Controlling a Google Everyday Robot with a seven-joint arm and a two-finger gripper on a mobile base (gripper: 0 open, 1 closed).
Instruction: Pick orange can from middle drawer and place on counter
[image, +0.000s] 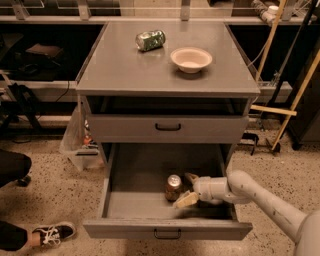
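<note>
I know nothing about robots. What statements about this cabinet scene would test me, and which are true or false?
1. The orange can stands upright in the open middle drawer. True.
2. The gripper is holding the can above the counter. False: it is low in the drawer, just right of the can, fingers open.
3. The green can lies on its side on the counter. True.
4. The beige bowl is in the drawer. False: it sits on the counter, right of the green can.
5. The upper drawer is pulled out. False: it is shut.
</note>
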